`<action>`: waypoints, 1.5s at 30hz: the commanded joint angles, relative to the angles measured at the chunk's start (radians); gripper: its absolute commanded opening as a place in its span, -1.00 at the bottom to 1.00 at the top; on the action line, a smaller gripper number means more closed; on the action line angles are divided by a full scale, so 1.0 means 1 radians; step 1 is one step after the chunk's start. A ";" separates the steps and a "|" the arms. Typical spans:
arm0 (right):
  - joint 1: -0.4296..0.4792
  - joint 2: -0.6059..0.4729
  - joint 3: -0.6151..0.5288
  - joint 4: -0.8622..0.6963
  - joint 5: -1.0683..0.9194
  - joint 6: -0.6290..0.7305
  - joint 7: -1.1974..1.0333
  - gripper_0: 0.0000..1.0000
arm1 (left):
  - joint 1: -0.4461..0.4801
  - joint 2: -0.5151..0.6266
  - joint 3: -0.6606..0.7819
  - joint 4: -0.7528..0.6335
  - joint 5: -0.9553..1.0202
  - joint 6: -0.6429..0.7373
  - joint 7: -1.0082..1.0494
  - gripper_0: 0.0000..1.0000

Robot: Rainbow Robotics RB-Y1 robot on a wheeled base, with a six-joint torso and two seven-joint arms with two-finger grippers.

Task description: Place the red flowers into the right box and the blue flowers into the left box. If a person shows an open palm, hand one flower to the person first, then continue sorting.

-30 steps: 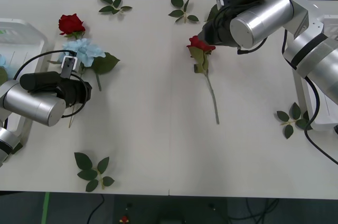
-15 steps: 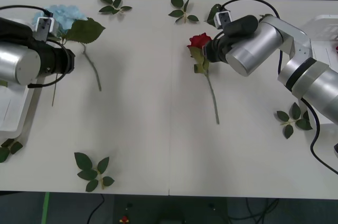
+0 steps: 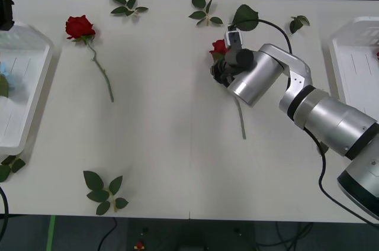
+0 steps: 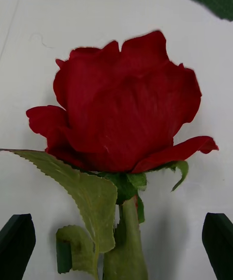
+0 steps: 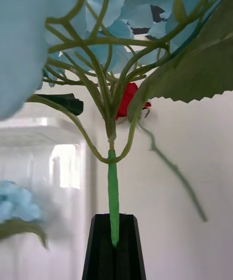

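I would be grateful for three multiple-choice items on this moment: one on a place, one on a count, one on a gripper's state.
1. Where is the right gripper?
A. Over the right box
B. At the rose in the table's middle
C. By the leaf sprig at the near edge

2. How many red roses lie on the table in the front view?
A. One
B. Two
C. Four

3. What is the left gripper doing?
A. Shut on a blue flower's stem
B. Open over a rose
C. Shut on a leaf sprig

Answers:
1. B: the right gripper has its fingers either side of the middle rose, with the right box off to the side.
2. B: that rose and another rose by the left box.
3. A: the left gripper clamps the blue flower by its stem.
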 commanded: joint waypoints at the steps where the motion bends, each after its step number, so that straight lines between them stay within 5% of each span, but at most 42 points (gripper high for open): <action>1: -0.053 0.058 -0.007 0.101 0.036 -0.052 -0.040 1.00 | -0.044 0.074 0.087 0.062 0.044 0.004 -0.152 -1.00; 8: -0.075 0.086 -0.007 0.195 0.070 -0.106 -0.040 0.91 | -0.042 0.166 0.187 0.289 0.139 -0.037 -0.314 -1.00; 10: -0.075 0.086 -0.007 0.195 0.068 -0.106 -0.040 -0.42 | -0.042 0.203 0.213 0.387 0.174 -0.065 -0.358 -1.00; 12: -0.073 0.086 -0.007 0.195 0.068 -0.106 -0.042 -1.00 | -0.042 0.230 0.230 0.476 0.208 -0.092 -0.407 -1.00; 21: -0.073 0.088 -0.007 0.195 0.068 -0.112 -0.045 -1.00 | -0.025 0.304 0.225 0.728 0.269 -0.269 -0.599 -1.00; 34: -0.073 0.075 -0.007 0.187 0.067 -0.116 -0.042 -1.00 | 0.117 0.303 0.036 0.821 0.346 -0.602 -0.596 -1.00; 45: -0.069 -0.112 -0.049 -0.026 -0.116 0.026 0.096 -1.00 | 0.117 0.303 -0.023 0.985 0.450 -0.707 -0.671 -1.00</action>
